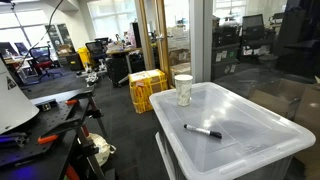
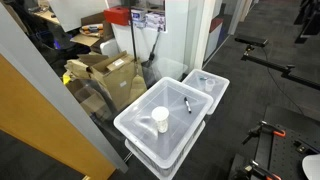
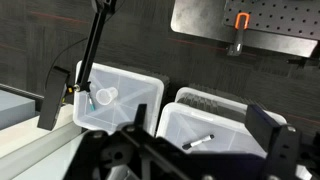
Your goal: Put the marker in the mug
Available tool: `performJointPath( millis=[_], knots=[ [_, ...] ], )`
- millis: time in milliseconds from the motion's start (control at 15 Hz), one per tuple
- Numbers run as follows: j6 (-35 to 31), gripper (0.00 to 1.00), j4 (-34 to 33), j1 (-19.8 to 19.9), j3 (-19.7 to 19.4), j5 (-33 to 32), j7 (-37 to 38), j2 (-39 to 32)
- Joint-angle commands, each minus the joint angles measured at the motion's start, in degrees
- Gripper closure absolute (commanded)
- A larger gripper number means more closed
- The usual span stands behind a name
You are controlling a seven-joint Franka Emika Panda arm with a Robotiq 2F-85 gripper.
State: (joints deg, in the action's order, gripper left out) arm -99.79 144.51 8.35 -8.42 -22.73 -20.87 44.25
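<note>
The marker (image 1: 203, 131) is a thin black stick lying flat on the translucent white lid of a storage bin (image 1: 250, 140). The mug (image 1: 184, 90) is a small whitish cup standing upright near the lid's far corner, well apart from the marker. Both also show from above in an exterior view, the mug (image 2: 160, 119) and the marker (image 2: 187, 105). In the wrist view the marker (image 3: 198, 142) lies on a lid far below my gripper (image 3: 205, 165). The mug (image 3: 105, 96) shows at the lower right edge there, mostly hidden by the gripper. The gripper's fingers are spread wide and empty. The gripper is out of view in one exterior view and shows near the top right edge of the other.
A second bin (image 2: 207, 84) stands behind the stacked bins. A yellow crate (image 1: 146, 89) sits on the floor beyond the mug. A glass wall (image 2: 60, 95) and cardboard boxes (image 2: 105, 72) flank the bins. A black stand (image 3: 80, 70) rises beside them.
</note>
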Motion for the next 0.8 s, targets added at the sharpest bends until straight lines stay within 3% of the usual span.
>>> performJointPath(
  millis=[0, 467, 733],
  knots=[
    [0.47, 0.00, -0.19, -1.40, -0.99, -0.66, 0.70, 0.09],
    [-0.13, 0.00, -0.18, -1.57, -1.13, -0.72, 0.63, -0.10],
    [-6.29, 0.00, -0.46, -2.32, -2.39, -1.33, 0.59, -2.31]
  ],
)
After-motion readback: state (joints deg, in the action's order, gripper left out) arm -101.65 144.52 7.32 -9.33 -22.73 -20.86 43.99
